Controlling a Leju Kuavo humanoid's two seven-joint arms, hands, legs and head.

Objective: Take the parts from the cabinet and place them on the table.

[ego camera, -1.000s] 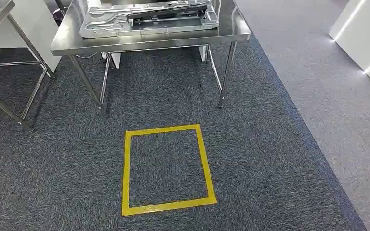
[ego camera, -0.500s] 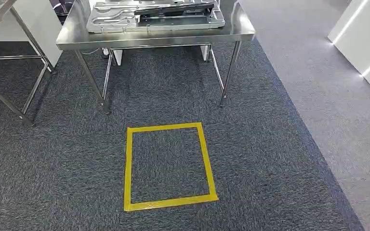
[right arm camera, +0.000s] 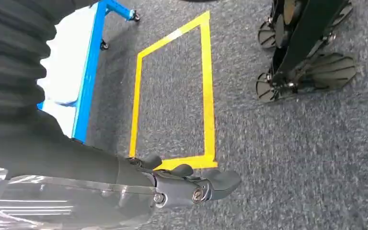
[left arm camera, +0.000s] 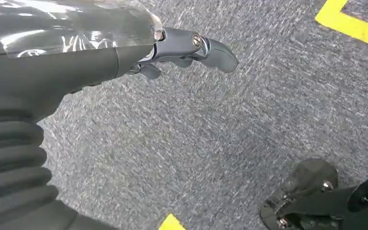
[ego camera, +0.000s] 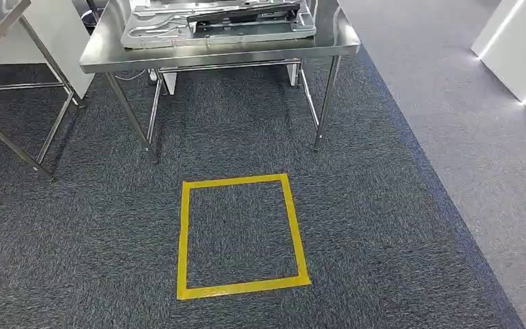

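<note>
A steel table (ego camera: 219, 55) stands ahead at the top of the head view. On it lies a large grey pressed-metal part (ego camera: 219, 20) with a darker piece across it. My left hand (left arm camera: 182, 52) hangs over the dark carpet with its fingers loosely apart and nothing in it. My right hand (right arm camera: 182, 184) also hangs low over the carpet and holds nothing; its fingers are slightly bent but apart. A blue-framed white unit on castors (right arm camera: 88, 72) stands beside my right arm.
A yellow taped square (ego camera: 181, 240) marks the carpet in front of the table, also seen as the yellow taped square (right arm camera: 206, 86). A second steel table (ego camera: 0, 27) stands at the left. A white block (ego camera: 520, 55) stands far right on lighter carpet.
The whole picture has shifted slightly: the camera moved, so the table sits a little higher and more to the right in view. Nothing on the table has moved.
</note>
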